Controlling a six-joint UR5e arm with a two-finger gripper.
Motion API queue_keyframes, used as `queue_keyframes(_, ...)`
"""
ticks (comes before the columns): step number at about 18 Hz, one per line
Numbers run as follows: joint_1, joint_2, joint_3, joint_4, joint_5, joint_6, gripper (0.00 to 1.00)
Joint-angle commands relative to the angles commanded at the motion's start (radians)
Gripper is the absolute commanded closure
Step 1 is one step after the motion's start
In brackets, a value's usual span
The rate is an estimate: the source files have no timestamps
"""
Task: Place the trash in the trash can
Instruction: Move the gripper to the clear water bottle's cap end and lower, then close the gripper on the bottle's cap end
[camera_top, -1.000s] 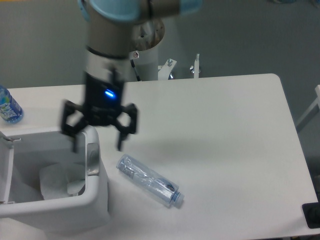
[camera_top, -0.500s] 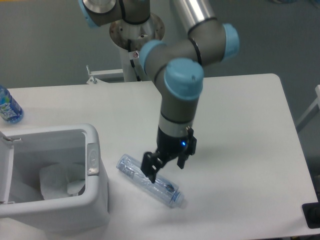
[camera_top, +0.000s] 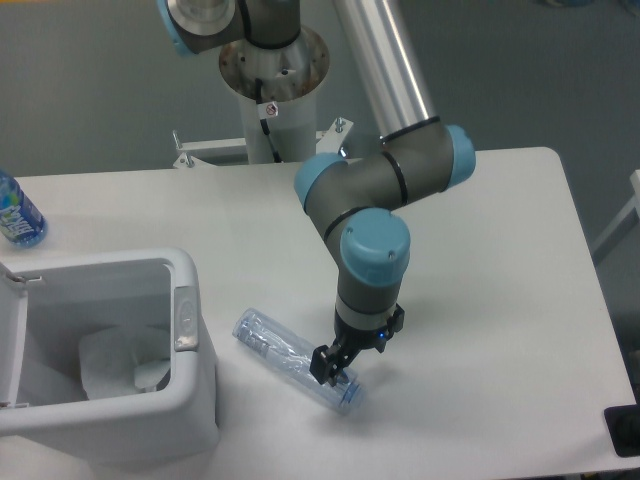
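The clear plastic bottle (camera_top: 285, 352) with a pale blue cap lies on its side on the white table, just right of the trash can (camera_top: 190, 405). My gripper (camera_top: 335, 372) is down at the bottle's cap end, its dark fingers still above the bottle's neck. The fingers stand open. A whitish wrapper (camera_top: 118, 365) lies inside the white bin at the lower left.
A blue bottle with a printed label (camera_top: 15, 215) stands at the table's left edge behind the bin. The arm's base column (camera_top: 272, 100) rises at the back. The bin's lid (camera_top: 10, 340) hangs open on its left side.
The gripper swung from over the bin's rim to the bottle, then dropped lower and shifted right toward the cap end. The bottle has not moved.
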Motion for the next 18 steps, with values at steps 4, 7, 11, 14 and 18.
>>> queue_keyframes(4, -0.021, -0.031, 0.025, 0.002, 0.0, -0.002, 0.0)
queue_keyframes(7, -0.022, -0.057, 0.037, 0.008, 0.0, 0.0, 0.0)
queue_keyframes(11, -0.034, -0.06, 0.026, 0.008, 0.008, 0.0, 0.0)
queue_keyframes(14, -0.037, -0.06, 0.022, 0.008, 0.017, -0.003, 0.06)
queue_keyframes(18, -0.037, -0.058, 0.019, 0.006, 0.023, -0.023, 0.26)
